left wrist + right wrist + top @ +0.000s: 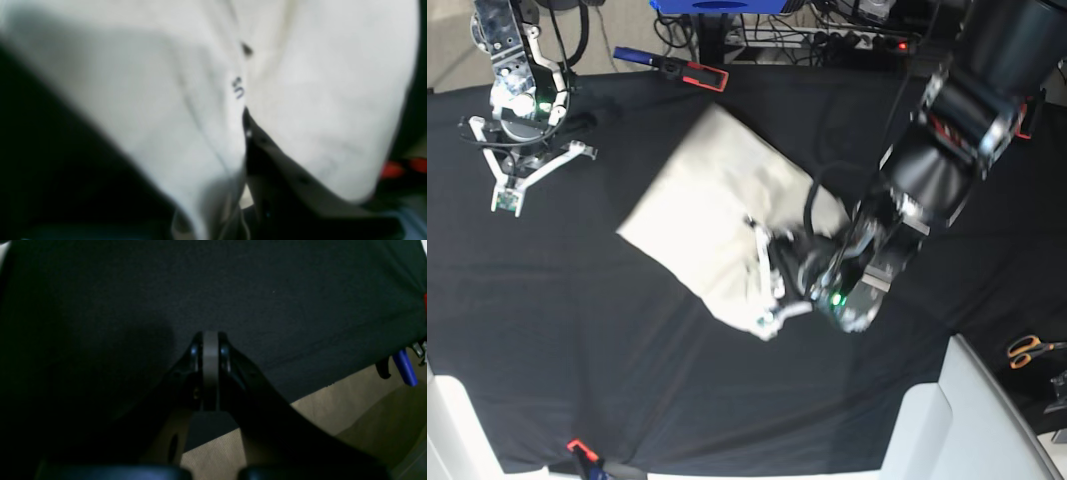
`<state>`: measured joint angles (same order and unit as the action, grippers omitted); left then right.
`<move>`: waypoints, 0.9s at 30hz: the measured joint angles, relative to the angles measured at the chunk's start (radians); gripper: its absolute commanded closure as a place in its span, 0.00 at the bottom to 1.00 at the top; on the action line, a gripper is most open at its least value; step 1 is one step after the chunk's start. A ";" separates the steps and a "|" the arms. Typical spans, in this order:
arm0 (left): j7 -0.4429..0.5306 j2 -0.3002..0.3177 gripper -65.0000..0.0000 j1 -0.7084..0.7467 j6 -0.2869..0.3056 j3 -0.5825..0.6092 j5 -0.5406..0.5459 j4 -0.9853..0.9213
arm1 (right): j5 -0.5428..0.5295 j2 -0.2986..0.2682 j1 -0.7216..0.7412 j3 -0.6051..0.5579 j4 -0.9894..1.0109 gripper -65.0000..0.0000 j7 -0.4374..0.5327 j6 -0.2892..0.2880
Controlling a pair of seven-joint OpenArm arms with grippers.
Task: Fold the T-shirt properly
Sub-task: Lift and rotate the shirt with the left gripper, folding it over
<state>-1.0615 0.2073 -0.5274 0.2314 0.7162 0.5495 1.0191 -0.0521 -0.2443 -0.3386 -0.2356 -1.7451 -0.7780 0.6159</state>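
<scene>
The cream T-shirt (712,205) lies partly folded into a slanted rectangle in the middle of the black table cloth (577,330). At the shirt's near right corner, my left gripper (767,290) is shut on the fabric. In the left wrist view the T-shirt (150,100) fills the frame, blurred, and runs into the left gripper (246,115) between its dark fingers (267,150). My right gripper (505,205) hangs at the far left of the table, away from the shirt. In its wrist view the right gripper (210,336) is shut and empty, its pads pressed together over the black cloth (233,290).
Red and black clamps (697,72) and a blue-handled one (637,55) hold the cloth at the far edge, and another clamp (577,450) at the near edge. Orange scissors (1025,349) lie at the right. A white frame (927,430) borders the near right corner. Beige floor (333,406) shows past the table edge.
</scene>
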 measured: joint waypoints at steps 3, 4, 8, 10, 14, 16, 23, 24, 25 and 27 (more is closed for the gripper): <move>0.006 -0.008 1.00 -0.046 0.000 0.079 -0.069 -0.055 | 0.001 -0.002 -0.003 0.001 0.000 1.00 0.000 0.001; 0.005 -0.017 1.00 -0.054 0.000 0.114 -0.101 -0.071 | 0.001 -0.002 -0.006 0.001 0.000 1.00 0.000 0.000; -0.005 -0.078 1.00 -0.068 0.000 0.197 -0.257 -0.074 | 0.001 -0.002 -0.009 0.002 0.000 1.00 -0.003 0.000; 0.002 -0.121 1.00 -0.067 0.001 0.202 -0.357 -0.071 | 0.001 -0.002 -0.008 0.005 0.000 1.00 -0.001 0.000; 0.059 -0.197 1.00 -0.052 0.002 0.200 -0.586 -0.072 | 0.001 -0.002 -0.008 0.005 0.000 1.00 0.000 0.000; 0.078 -0.227 1.00 -0.035 0.003 0.200 -0.684 -0.075 | 0.001 -0.002 -0.008 0.005 0.000 1.00 0.000 0.000; 0.134 -0.288 1.00 -0.015 0.004 0.204 -0.823 -0.080 | 0.000 -0.005 -0.008 0.005 0.000 1.00 0.000 0.000; 0.138 -0.294 1.00 -0.015 0.004 0.204 -0.822 -0.080 | 0.000 -0.005 -0.008 0.005 0.000 1.00 0.000 0.000; 0.137 -0.299 1.00 -0.015 0.004 0.204 -0.822 -0.080 | 0.001 -0.005 -0.008 0.005 0.000 1.00 0.000 0.000; 0.139 -0.301 1.00 -0.015 0.004 0.204 -0.822 -0.086 | 0.000 -0.005 -0.008 0.005 0.000 1.00 0.000 0.000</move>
<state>-0.9226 -0.0940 -0.5426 0.2352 0.9199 -0.2729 0.9333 -0.0517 -0.2489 -0.3466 -0.2306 -1.7451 -0.7776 0.6163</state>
